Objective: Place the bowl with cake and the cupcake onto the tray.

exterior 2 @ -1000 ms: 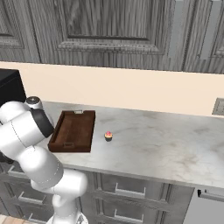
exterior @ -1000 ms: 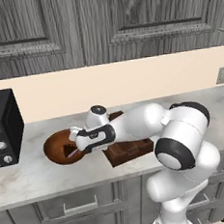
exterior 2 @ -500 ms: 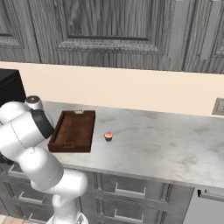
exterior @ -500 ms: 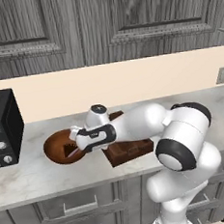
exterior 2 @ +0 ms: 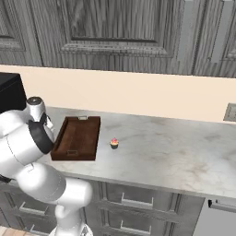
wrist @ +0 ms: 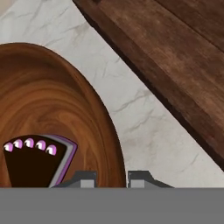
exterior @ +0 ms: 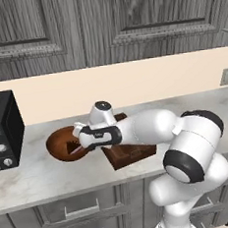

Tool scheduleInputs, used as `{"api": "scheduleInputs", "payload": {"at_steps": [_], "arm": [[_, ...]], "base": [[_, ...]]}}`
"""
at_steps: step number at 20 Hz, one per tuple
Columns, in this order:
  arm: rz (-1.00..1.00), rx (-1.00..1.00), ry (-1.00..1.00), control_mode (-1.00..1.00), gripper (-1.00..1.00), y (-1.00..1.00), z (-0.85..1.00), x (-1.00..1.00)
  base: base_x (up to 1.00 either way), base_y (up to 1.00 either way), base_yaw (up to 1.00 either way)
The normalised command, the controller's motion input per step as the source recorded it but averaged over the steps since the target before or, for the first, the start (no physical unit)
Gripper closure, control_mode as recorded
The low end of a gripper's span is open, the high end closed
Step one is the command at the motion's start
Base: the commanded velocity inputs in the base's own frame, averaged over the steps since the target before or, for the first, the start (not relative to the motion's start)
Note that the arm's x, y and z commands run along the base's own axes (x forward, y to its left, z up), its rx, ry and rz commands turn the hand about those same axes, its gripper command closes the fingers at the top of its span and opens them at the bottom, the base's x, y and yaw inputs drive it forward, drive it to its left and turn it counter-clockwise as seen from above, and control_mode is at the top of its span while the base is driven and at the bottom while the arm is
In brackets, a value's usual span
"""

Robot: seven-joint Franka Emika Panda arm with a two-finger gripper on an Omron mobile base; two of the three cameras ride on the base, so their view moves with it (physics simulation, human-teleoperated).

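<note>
pincer (wrist: 112, 177) clamped on rim of round grained wooden bowl (wrist: 48, 105), marble counter (wrist: 144, 122) beneath.

bowl (exterior: 59, 143) partly behind arm, tray (exterior: 132, 153) mostly hidden (near corner shows)

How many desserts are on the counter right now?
2. A dark triangular cake slice lies in the round brown wooden bowl; a tiny pink-frosted cupcake stands on the marble beside the dark rectangular wooden tray. The arm may hide more.
</note>
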Motion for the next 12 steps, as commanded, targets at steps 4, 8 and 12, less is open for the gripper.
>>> {"api": "scheduleInputs", "payload": {"at_steps": [4,8,12], "arm": [[-0.09,0.0,0.0,-1.0,1.0,-0.28,0.2,0.0],[-0.12,0.0,0.0,-1.0,1.0,-0.13,0.3,0.0],[-0.11,0.0,0.0,-1.0,1.0,-0.15,0.27,0.0]], "base": [[0.0,0.0,0.0],[0.0,0.0,0.0],[0.0,0.0,0.0]]}}
